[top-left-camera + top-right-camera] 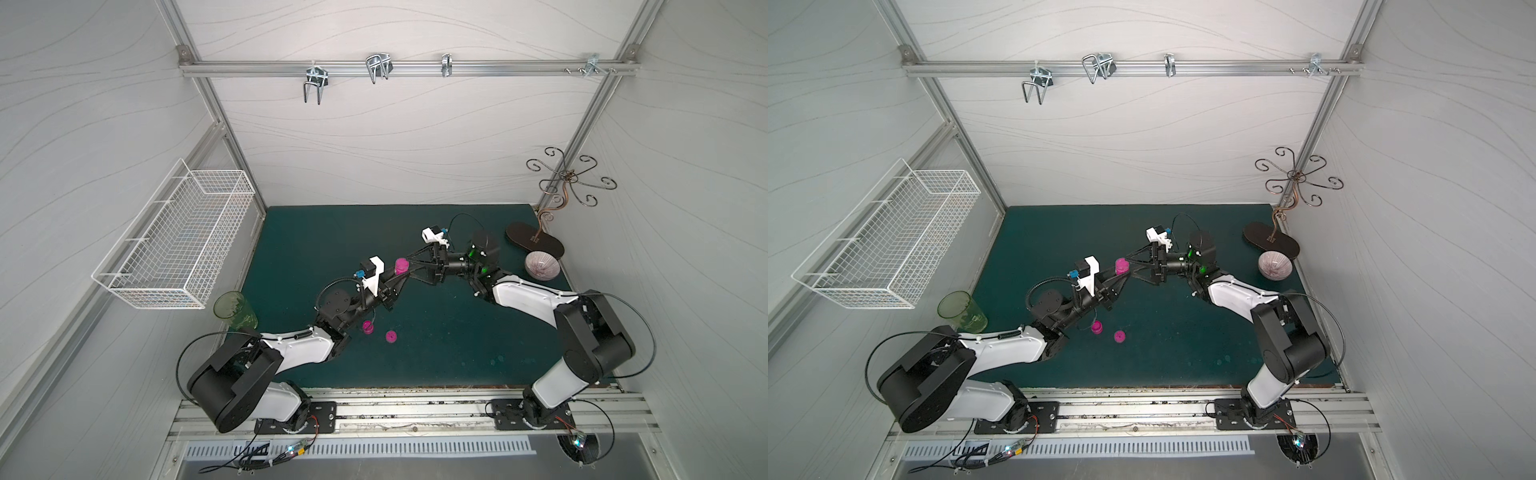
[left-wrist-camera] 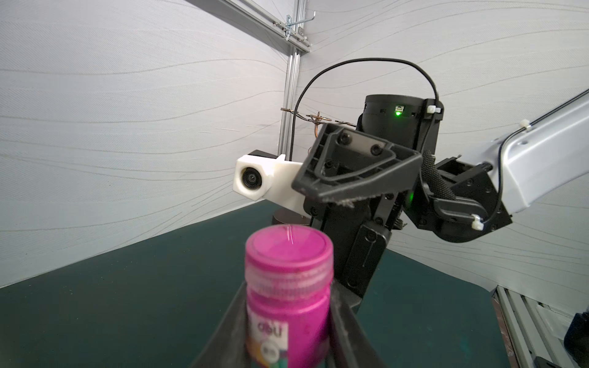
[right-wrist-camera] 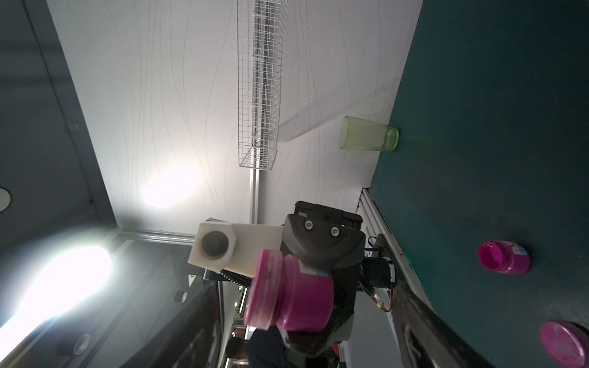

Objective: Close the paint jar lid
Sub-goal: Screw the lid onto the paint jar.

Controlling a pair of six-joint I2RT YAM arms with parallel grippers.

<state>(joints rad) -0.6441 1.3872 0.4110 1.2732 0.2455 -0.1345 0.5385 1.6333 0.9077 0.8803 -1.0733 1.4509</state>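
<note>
Above the worktop (image 1: 436, 340), the left hand (image 1: 397, 274) clamps the paint jar (image 2: 287, 318), lid (image 2: 289, 247) seated — the right hand (image 1: 409, 267) stands wide facing it — though exposed threads (image 2: 287, 282) suggest tightening is outstanding.

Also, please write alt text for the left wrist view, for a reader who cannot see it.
A pink paint jar with a lid on top fills the foreground, gripped at its sides by the left gripper. Beyond it the right gripper faces the camera, jaws apart and empty, above a dark green mat.
</note>
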